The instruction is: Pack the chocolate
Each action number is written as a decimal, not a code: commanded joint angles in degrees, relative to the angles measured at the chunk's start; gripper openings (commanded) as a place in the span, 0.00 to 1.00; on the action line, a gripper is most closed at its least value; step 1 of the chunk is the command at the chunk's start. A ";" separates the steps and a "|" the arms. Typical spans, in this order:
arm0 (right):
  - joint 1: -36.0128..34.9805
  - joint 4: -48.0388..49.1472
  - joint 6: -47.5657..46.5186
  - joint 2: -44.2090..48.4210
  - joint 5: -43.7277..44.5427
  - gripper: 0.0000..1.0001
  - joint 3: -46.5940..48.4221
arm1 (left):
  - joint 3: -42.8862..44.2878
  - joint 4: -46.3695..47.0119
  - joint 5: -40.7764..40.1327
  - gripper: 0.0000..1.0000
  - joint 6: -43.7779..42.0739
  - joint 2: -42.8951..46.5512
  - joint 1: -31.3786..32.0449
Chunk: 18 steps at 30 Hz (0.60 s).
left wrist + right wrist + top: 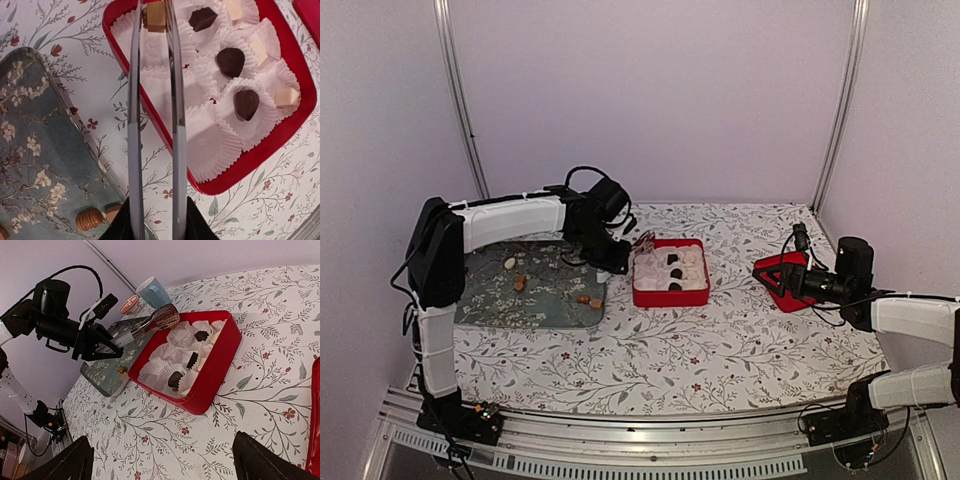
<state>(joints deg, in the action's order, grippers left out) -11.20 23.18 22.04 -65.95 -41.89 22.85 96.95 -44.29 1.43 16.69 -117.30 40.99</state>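
Floral tablecloth (165,430) lies open before the wide-spread right claw (165,465). The left wrist view shows the left claw (155,225) squeezing tongs (134,100) that pinch a tan chocolate (156,16) beyond it, just inside the red box (215,187) rim.

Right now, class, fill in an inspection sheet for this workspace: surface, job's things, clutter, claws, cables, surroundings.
Surface: floral cloth covers the whole top.
Job's things: red box of paper cups, some with packed chocolates; loose chocolates on the green tray; red lid right of the box.
Clutter: blue cup and small bowl near the wall beyond the tray.
Claws: left claw shut on tongs pinching a tan chocolate over the box; right claw open, empty.
Cables: black cable loops over the left wrist.
Surroundings: pale walls, metal posts.
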 commanded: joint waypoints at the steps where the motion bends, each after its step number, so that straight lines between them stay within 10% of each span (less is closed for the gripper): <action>1: -0.14 0.90 0.02 0.39 0.48 0.99 -0.59 | 2.36 0.71 -1.21 0.24 -1.13 -0.21 0.75; 18: -0.13 0.60 0.19 0.97 0.35 0.99 -0.36 | -1.20 -0.50 -0.82 0.34 -1.44 7.57 0.50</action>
<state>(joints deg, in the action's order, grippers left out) -11.20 23.18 22.04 -65.95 -41.87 22.85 97.41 -44.84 0.99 15.62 -116.57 40.99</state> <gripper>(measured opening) 0.990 0.342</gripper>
